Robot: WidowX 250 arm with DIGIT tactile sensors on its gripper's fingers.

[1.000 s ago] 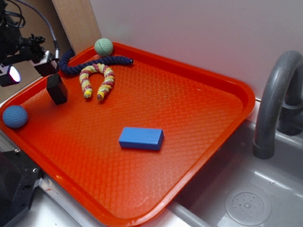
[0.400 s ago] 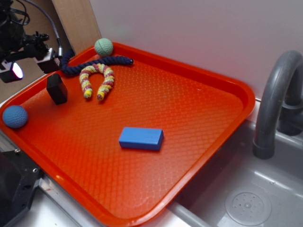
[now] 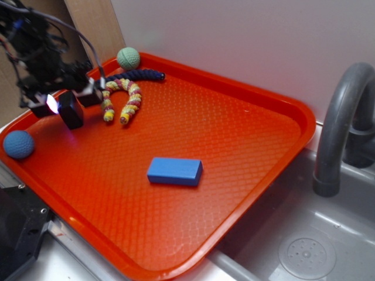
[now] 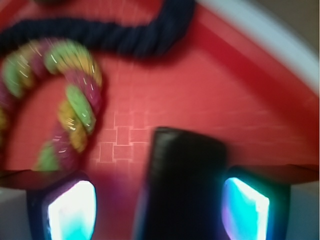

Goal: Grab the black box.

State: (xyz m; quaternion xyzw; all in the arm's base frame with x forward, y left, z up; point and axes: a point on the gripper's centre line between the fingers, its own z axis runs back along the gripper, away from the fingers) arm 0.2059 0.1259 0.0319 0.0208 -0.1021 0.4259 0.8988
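The black box [image 3: 71,110] stands upright on the orange tray [image 3: 234,152], near the tray's left end, at about ten o'clock from the tray's middle. In the wrist view the black box [image 4: 182,185] fills the lower centre, blurred, with a lit finger on each side of it. The tool [image 3: 65,100] is down at the box with its fingers apart: one glowing pad [image 3: 47,104] sits just left of the box and the other finger [image 3: 91,95] just right of it. The pads [image 4: 72,210] stand beside the box's flanks in the wrist view, the left one with a gap of red tray showing between it and the box; I cannot tell whether the right one touches.

At two o'clock from the box lies a striped rope toy [image 3: 120,99], bent in a horseshoe, yellow, pink and green. Beyond it, along the tray's far rim, runs a dark navy rope [image 3: 137,75], and at its twelve o'clock rests a green ball [image 3: 128,58] against the rim. At eight o'clock from the box a blue ball [image 3: 18,144] sits at the tray's left corner. A flat blue block [image 3: 174,171] lies well apart from the box, at four o'clock, near the tray's middle.

At three o'clock from the tray a grey faucet [image 3: 340,123] arches over a grey sink [image 3: 304,246].
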